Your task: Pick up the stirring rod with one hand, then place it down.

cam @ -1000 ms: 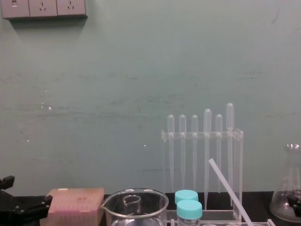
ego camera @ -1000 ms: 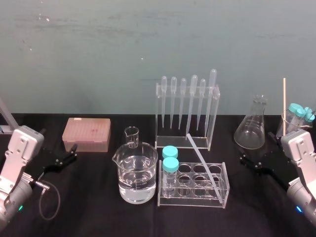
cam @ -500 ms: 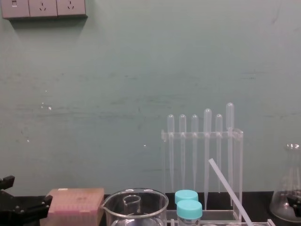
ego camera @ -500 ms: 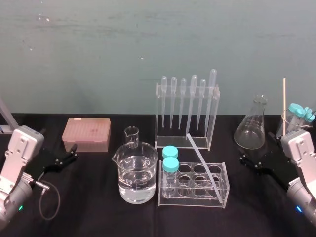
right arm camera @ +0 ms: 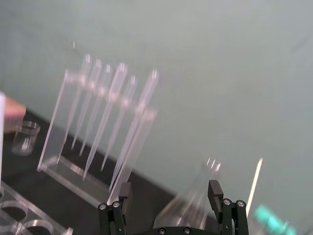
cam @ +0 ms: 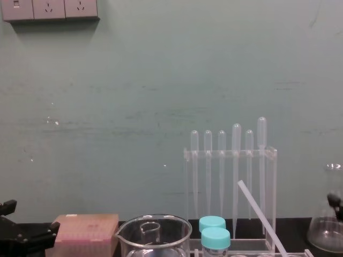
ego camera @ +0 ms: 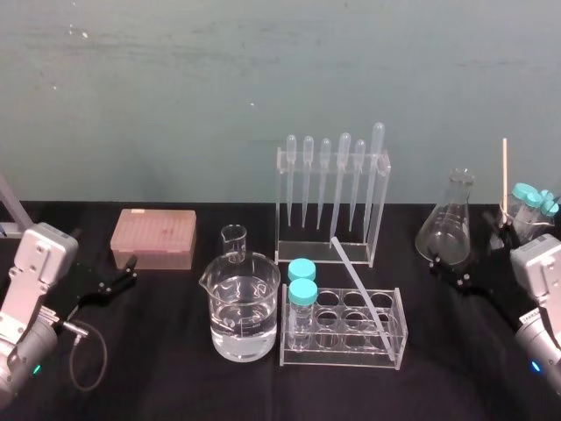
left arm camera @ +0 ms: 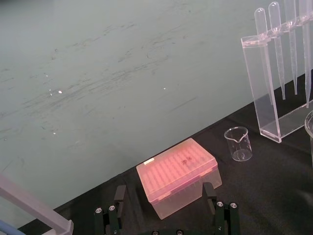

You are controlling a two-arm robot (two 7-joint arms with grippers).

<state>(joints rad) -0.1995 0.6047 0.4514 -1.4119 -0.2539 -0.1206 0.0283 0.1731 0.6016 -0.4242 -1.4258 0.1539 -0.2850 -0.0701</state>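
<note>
By the flask [ego camera: 447, 224], the right claw [ego camera: 450, 268] (spread) has risen — stirring rod [ego camera: 359, 282] unmoved; left claw [ego camera: 127, 272] parked, spread.

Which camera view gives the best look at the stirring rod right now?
The head view: the stirring rod shows end to end, leaning slanted out of the tube rack. The chest view catches it from the side, with its lower end cut off at the picture's bottom edge.
</note>
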